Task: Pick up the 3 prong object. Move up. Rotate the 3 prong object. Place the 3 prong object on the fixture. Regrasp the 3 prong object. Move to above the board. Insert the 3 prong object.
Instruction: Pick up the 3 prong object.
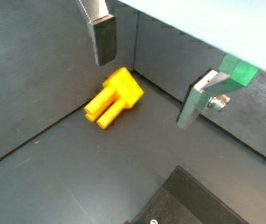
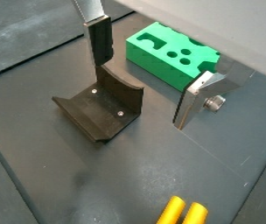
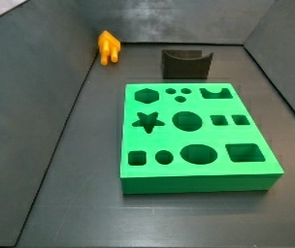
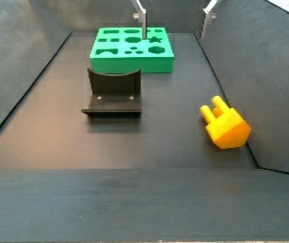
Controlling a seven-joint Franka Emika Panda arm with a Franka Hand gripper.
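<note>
Here in a wrist view the gripper [image 1: 153,74] hangs above the dark floor with its jaws spread wide and nothing between them, one silver finger [image 1: 104,35] with its dark pad on one side and the other plate apart from it, and the 3 prong object [image 1: 115,97] lies flat on the floor below, close against the grey wall, its stubby prongs pointing away from the wall; a green reflection shows on the far finger. Now the opposite wrist view: same gripper [image 2: 147,74], open and empty, and under it sits the fixture [image 2: 101,109], a dark block with its curved notch showing, with the board [image 2: 171,52] just beyond it, and only the yellow prong tips [image 2: 182,213] poke in at the frame's edge, well apart from the fixture. Over to a side view: the board [image 3: 196,136] fills the middle of the floor, the fixture [image 3: 185,64] stands just behind it, and the yellow piece [image 3: 108,46] rests off in the corner by the wall. And the remaining side view: the fingers [image 4: 141,16] show high above the board [image 4: 132,49], the fixture [image 4: 113,92] is in front of it, the 3 prong object [image 4: 223,124] lying near the side wall, untouched
</note>
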